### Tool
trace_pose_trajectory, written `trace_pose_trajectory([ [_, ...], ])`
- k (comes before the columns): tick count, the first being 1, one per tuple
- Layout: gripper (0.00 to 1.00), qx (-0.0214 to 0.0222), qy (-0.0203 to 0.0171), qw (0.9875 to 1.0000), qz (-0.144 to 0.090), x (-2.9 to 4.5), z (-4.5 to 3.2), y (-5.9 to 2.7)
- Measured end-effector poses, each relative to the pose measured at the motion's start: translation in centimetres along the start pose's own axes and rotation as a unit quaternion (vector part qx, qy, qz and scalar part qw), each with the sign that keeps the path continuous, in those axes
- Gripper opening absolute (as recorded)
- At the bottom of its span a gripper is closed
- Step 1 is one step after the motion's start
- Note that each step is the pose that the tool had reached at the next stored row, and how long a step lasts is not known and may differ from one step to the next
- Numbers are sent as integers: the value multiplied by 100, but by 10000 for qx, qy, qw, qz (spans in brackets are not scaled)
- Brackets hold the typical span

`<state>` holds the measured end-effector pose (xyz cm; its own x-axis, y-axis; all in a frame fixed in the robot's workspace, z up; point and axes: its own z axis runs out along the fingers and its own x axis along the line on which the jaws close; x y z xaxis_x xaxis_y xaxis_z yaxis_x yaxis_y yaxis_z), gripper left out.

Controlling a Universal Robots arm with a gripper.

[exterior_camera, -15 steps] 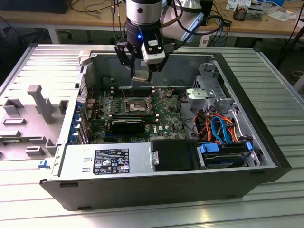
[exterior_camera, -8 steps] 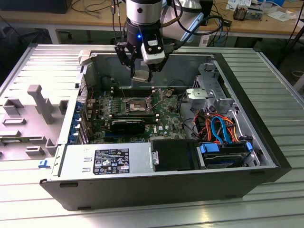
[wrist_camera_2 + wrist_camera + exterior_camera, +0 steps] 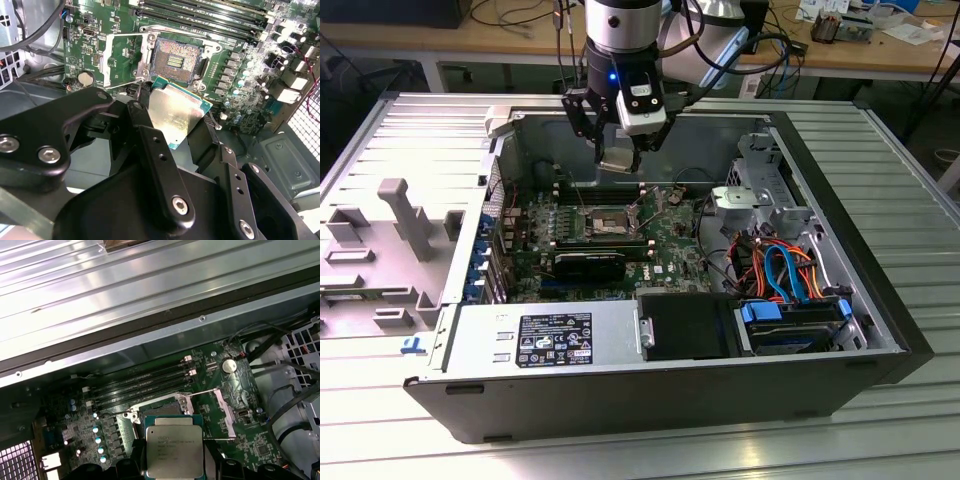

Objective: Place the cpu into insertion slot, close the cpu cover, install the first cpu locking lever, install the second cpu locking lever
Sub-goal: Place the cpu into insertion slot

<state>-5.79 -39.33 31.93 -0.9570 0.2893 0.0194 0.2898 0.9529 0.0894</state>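
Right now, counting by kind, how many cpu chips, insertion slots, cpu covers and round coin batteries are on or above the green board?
cpu: 1, held in the gripper above the board
insertion slot: 1, with no chip in it
cpu cover: 1, swung open
coin battery: 1
Total: 4

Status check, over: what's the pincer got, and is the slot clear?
Pincer shut on cpu, hanging above the board. Insertion slot uncovered, pins bare. Nothing between cpu and slot.
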Motion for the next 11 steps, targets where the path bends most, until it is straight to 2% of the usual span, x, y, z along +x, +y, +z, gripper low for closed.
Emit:
trace_pose_trajectory([
  [11,55,-1,-5,10000,57,0,0,0],
])
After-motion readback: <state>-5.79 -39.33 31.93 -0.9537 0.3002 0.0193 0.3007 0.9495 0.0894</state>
